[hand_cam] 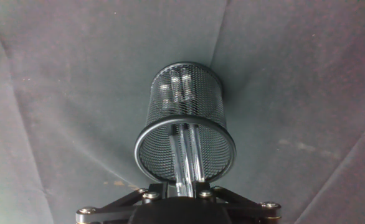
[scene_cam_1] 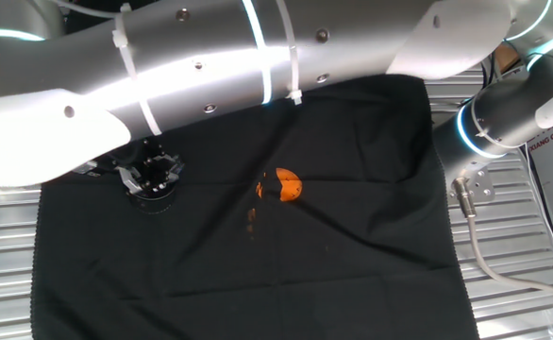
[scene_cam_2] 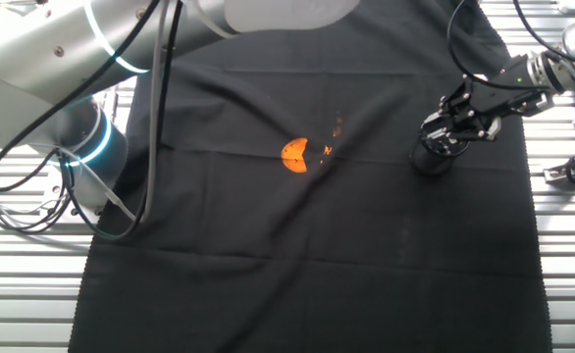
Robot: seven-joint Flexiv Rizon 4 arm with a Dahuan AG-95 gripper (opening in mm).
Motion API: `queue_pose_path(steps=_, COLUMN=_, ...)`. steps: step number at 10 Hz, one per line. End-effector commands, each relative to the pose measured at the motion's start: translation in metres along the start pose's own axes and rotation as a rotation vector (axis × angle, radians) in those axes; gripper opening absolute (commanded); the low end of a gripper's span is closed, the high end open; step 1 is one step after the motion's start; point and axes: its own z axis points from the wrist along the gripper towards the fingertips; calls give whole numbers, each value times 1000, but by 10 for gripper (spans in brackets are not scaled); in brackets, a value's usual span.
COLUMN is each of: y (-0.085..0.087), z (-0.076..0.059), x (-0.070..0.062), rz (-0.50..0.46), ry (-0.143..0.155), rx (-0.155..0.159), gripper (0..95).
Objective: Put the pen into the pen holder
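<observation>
Fingers barely show at the hand view's bottom edge, so you cannot tell whether the gripper (hand_cam: 184, 190) grips the pen (hand_cam: 185, 155), which already reaches down inside the pen holder (hand_cam: 184, 134), mid-frame. Release and retreat remain, likely.

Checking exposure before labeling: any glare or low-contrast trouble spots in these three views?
One fixed view: the arm is blown out white, and the pen holder barely separates from the black cloth. Other fixed view: same dark-on-dark problem around the claw. Hand view: sharp mesh, bright glints on the pen inside the holder.
</observation>
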Motion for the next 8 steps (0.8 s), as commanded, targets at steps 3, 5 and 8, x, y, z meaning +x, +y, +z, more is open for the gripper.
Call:
queue_pose_path(steps=3, y=0, z=-3, x=-1, rz=2, ry=1, rx=-6, gripper=190)
queue_pose_path(steps=5, y=2, z=-11, x=-3, rz=15, ry=-4, rx=-1, gripper=190)
queue_pose_path(steps=8, y=8, z=-34, x=2, rz=31, ry=-35, rx=2, gripper=190)
